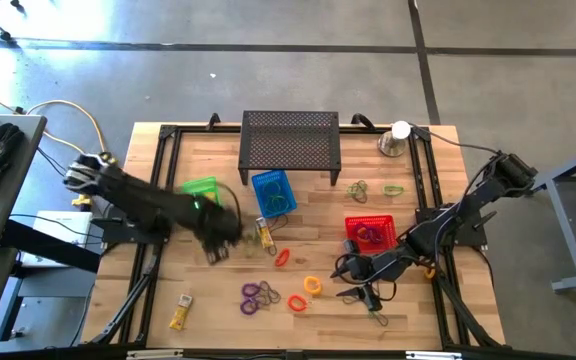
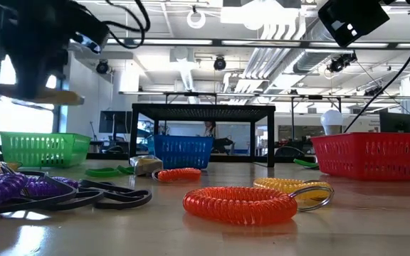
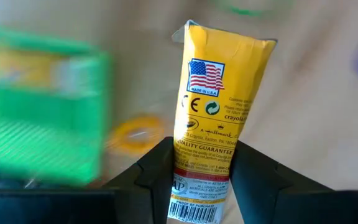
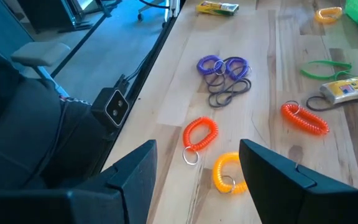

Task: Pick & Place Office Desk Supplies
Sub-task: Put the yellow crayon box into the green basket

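My left gripper [image 3: 204,183] is shut on a yellow rectangular packet [image 3: 219,99] and hangs over the table [image 1: 215,250], between the green basket [image 1: 200,190] and the blue basket [image 1: 273,192]. My right gripper [image 4: 197,180] is open and hovers over the near right of the table [image 1: 356,283], holding nothing. Below it lie an orange coil [image 4: 201,132] and a yellow coil [image 4: 229,173]. Purple coils [image 1: 258,296], a red-orange coil [image 1: 283,257], green loops [image 1: 393,189] and two more yellow packets [image 1: 180,312] [image 1: 265,233] lie flat on the wood. My left gripper pinches the yellow packet between its two fingers [image 3: 157,171] near the barcode end [image 3: 201,193]. The fingers lie across its width, and the rest of the packet sticks out forward past the fingertips. In the low view the packet [image 2: 34,96] is lifted clear of the table.
A red basket [image 1: 371,232] sits beside my right arm. The black perforated stand [image 1: 290,140] stands at the far edge, with a silver cup holding a white ball [image 1: 396,138] to its right. Black loops [image 4: 229,93] lie by the purple coils. Black frame rails run along both table sides.
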Robot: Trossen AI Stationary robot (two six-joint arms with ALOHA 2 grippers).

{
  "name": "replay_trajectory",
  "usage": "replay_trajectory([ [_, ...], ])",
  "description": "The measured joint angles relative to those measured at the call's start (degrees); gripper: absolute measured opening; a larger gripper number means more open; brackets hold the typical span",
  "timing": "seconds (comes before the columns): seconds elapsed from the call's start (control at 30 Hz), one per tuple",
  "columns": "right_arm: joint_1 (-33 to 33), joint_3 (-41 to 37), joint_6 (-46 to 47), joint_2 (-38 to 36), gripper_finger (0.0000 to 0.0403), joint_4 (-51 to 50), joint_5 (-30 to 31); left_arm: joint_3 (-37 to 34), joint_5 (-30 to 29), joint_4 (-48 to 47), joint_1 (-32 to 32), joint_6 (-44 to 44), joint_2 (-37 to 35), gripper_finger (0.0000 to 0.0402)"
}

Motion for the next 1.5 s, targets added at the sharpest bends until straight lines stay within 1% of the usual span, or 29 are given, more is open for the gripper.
replay_trajectory([
  [0.17,0.0,0.0,0.0,0.0,0.0216,-0.1,0.0,0.0,-8.7,-6.8,9.5,-16.1,-6.5,0.0133],
  [0.23,0.0,0.0,0.0,0.0,0.0216,-0.2,0.0,0.0,-12.0,-7.6,13.6,-19.3,-7.9,0.0133],
  [0.27,0.0,0.0,0.0,0.0,0.0216,-0.2,0.0,0.0,-12.7,-7.7,15.8,-20.3,-8.3,0.0133],
  [0.37,0.0,0.0,0.2,0.0,0.0216,-0.2,0.0,-0.4,-12.5,-8.3,22.1,-22.1,-8.3,0.0133],
  [0.53,0.8,0.0,0.4,0.0,0.0216,-0.2,0.0,-2.2,-12.0,-8.5,31.1,-21.5,-6.8,0.0133],
  [0.67,1.8,0.0,0.3,0.0,0.0216,-0.2,0.0,-3.5,-9.2,-8.0,36.6,-24.0,-5.4,0.0133],
  [0.77,2.3,0.0,0.0,0.0,0.0216,-0.2,0.0,-5.3,-8.9,-7.9,38.1,-24.0,-4.5,0.0133],
  [0.87,2.4,0.0,0.0,0.0,0.0216,-0.2,0.0,-6.5,-7.2,-7.8,38.8,-25.3,-3.3,0.0133],
  [1.0,2.4,0.0,0.1,0.0,0.0216,-0.3,0.0,-6.5,-7.5,-7.6,38.1,-24.2,-2.3,0.0133],
  [1.17,2.4,0.0,1.5,0.0,0.0216,0.0,0.3,-6.5,-8.6,-7.6,37.8,-26.9,-0.9,0.0133],
  [1.37,2.4,0.0,2.0,0.0,0.0216,0.0,2.9,-6.5,-6.6,-6.4,37.2,-27.1,2.0,0.0133],
  [1.5,2.4,0.0,1.6,0.0,0.0216,-0.5,2.9,-6.5,-8.0,-6.4,36.5,-24.2,3.4,0.0133],
])
